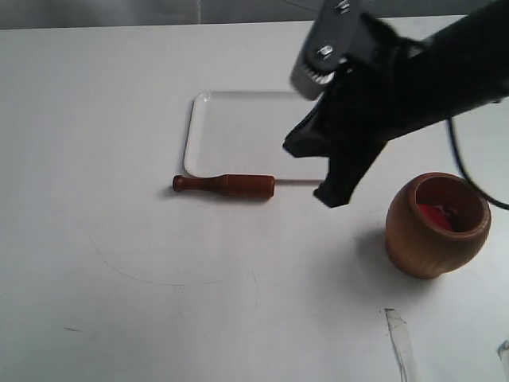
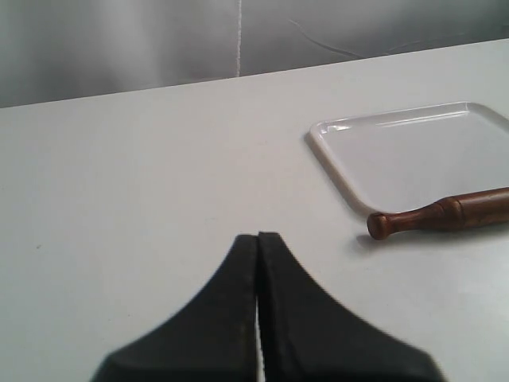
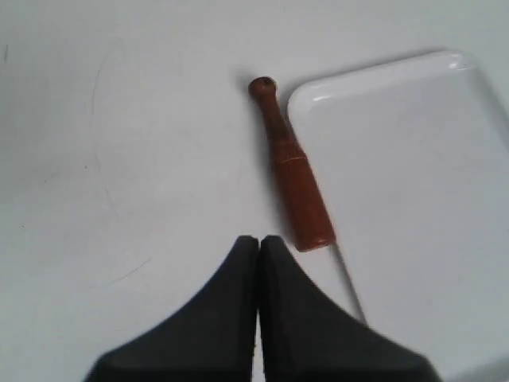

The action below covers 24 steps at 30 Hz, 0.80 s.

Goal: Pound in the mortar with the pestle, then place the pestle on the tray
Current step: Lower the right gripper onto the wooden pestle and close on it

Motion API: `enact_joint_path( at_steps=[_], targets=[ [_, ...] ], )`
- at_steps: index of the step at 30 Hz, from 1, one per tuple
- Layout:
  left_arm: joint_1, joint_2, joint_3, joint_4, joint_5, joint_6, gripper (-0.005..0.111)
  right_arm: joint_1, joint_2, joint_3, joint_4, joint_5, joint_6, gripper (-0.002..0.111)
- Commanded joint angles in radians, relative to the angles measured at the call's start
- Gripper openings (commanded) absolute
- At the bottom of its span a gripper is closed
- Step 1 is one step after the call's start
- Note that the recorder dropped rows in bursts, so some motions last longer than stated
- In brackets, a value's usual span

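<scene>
The reddish-brown pestle [image 1: 225, 185] lies flat on the table along the near edge of the white tray [image 1: 238, 127], knob end to the left. It also shows as pestle [image 3: 290, 167] and pestle [image 2: 441, 213]. The light-brown mortar [image 1: 437, 224] stands upright at the right with something red inside. My right gripper [image 1: 330, 195] hangs shut and empty above the table, between the pestle's thick end and the mortar; its fingertips [image 3: 258, 243] are pressed together. My left gripper [image 2: 258, 237] is shut on nothing, well left of the tray [image 2: 413, 151], outside the exterior view.
A strip of clear tape [image 1: 400, 338] lies on the white table near the front right. Faint curved scratch marks [image 1: 159, 274] cross the table surface in front of the pestle. A black cable [image 1: 469, 175] hangs from the right arm over the mortar.
</scene>
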Motion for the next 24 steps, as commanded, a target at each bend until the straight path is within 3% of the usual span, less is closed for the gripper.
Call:
enact_joint_path(
  at_steps=[1, 7, 14, 16, 22, 24],
  targets=[
    [-0.008, -0.001, 0.001, -0.007, -0.003, -0.008, 0.0, 0.104, 0.204, -0.17, -0.146, -0.034, 0.155, 0.0],
    [-0.008, -0.001, 0.001, -0.007, -0.003, -0.008, 0.0, 0.182, 0.414, -0.452, -0.372, 0.033, 0.368, 0.0],
    [-0.008, -0.001, 0.001, -0.007, -0.003, -0.008, 0.0, 0.204, 0.575, -0.614, -0.394, 0.082, 0.349, 0.0],
    [-0.008, -0.001, 0.001, -0.007, -0.003, -0.008, 0.0, 0.206, 0.611, -0.622, -0.39, 0.107, 0.306, 0.007],
    [-0.008, -0.001, 0.001, -0.007, -0.003, -0.008, 0.0, 0.212, 0.69, -0.622, -0.384, 0.145, 0.279, 0.044],
    [-0.008, -0.001, 0.001, -0.007, -0.003, -0.008, 0.0, 0.22, 0.71, -0.622, -0.39, 0.14, 0.273, 0.05]
  ],
)
